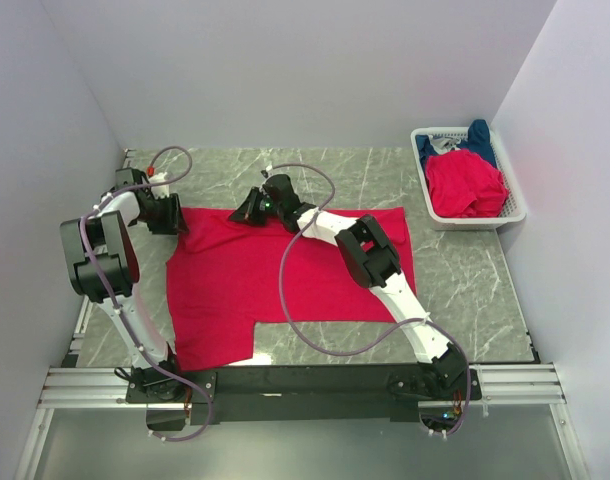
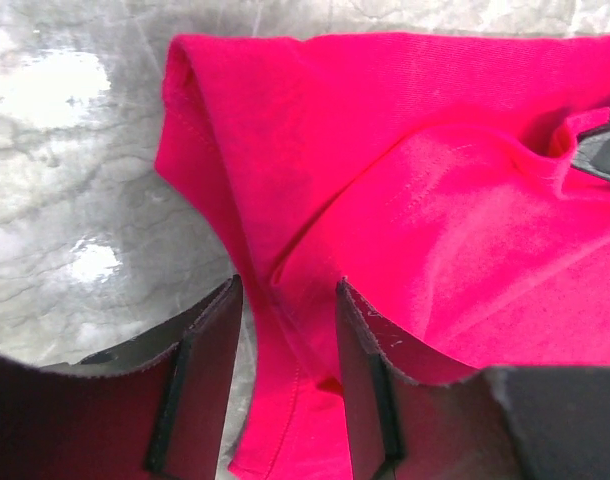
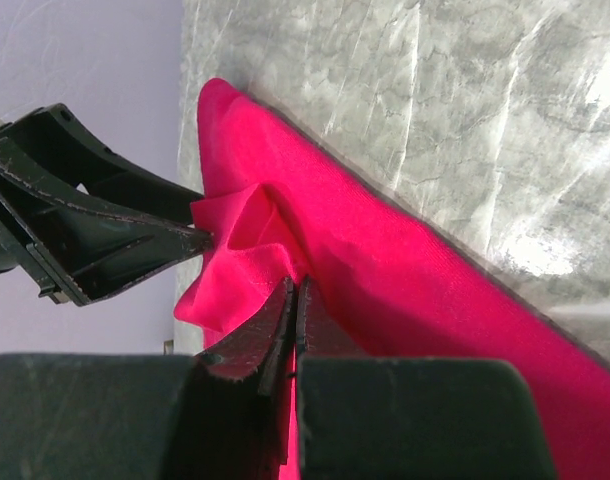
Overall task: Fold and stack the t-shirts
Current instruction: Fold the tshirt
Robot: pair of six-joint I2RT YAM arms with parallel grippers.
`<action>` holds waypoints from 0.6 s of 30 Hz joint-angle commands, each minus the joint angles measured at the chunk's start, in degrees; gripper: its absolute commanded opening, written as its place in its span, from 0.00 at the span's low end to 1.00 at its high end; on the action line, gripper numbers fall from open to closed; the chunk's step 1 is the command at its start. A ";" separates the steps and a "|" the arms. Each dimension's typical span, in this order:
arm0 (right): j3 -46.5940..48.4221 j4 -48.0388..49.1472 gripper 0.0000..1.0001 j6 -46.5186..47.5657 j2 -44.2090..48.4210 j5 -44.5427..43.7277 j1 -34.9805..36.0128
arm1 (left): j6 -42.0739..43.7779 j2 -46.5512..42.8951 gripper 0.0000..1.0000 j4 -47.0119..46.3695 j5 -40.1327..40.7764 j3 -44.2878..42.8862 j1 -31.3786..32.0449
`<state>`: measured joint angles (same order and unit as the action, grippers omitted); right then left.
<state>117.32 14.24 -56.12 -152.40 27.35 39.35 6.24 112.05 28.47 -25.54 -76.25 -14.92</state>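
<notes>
**Far-edge grasp on the spread shirt.** A red t-shirt (image 1: 285, 280) lies flat at mid-table, between the two arms. The right gripper (image 3: 293, 285) has its jaws clenched on a small raised pinch of the shirt's far edge. The left gripper (image 2: 287, 290) sits at the far-left corner with its jaws apart, straddling the hem but not clamped on it.

Likely faults:
- The left jaws could close on one layer only, or beside the hem, so that the corner drops when lifted.
- The right pinch is shallow and may slip.
- Lifting the two sides unevenly would skew the fold.
- The right arm's cable (image 1: 290, 300) loops over the cloth and could drag it.

**Setting.** The table (image 1: 465, 290) is glossy, grey and marble-patterned, and probably slick, so the shirt may slide rather than fold. Pale lilac walls (image 1: 305, 70) close in three sides. A white mesh basket (image 1: 515, 205) at the far right holds another red t-shirt (image 1: 465, 185) and a dark blue t-shirt (image 1: 478, 135).
</notes>
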 commanded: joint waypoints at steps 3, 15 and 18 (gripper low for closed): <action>-0.60 3.16 0.00 -0.13 4.74 0.60 -0.15 | 0.00 -3.86 0.48 -0.87 2.95 -2.50 1.03; -2.44 4.13 0.00 -0.40 5.44 1.21 -0.42 | 0.17 -3.68 0.42 -0.61 4.09 -3.47 3.23; -2.44 4.13 0.00 -0.22 5.53 1.21 -0.42 | 0.09 -3.59 0.41 -0.52 4.71 -3.64 3.40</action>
<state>115.02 15.88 -56.36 -151.96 27.99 39.18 6.33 111.11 28.38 -21.61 -77.52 -11.84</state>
